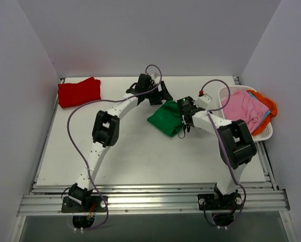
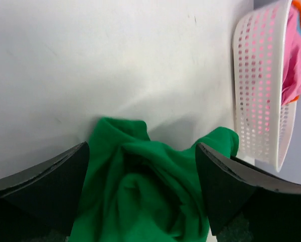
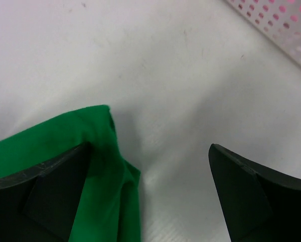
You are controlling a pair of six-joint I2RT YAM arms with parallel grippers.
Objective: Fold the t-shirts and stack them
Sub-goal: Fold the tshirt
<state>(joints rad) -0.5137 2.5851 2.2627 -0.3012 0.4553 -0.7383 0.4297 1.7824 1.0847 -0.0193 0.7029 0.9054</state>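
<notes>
Hovering over the green shirt [image 1: 165,119], my left fingers [image 2: 45,186] stand wide apart with the crumpled cloth bunched up between them. As far as I can judge, they grip nothing. My right fingers [image 3: 251,191] are spread just as wide, but only a corner of the shirt lies against one of them. The rest of that gap is bare counter [image 3: 180,80].

The main risk I see is a bad pinch. If my left fingers close where they are, they will likely catch several layers of the heap rather than one hem, and the shirt will come up as a wad instead of opening flat. If my right fingers close now, they may meet on nothing, or nip so little cloth that it slips free on the pull.

Both sets of fingers sit near each other over the same shirt, so a careless spread could knock them together. The basket [image 2: 256,101] with the pink shirt [image 1: 241,108] stands just beyond my fingers, and a wide drag could shove it. The folded red shirt [image 1: 79,92] lies well apart, so the carry to it is long.
</notes>
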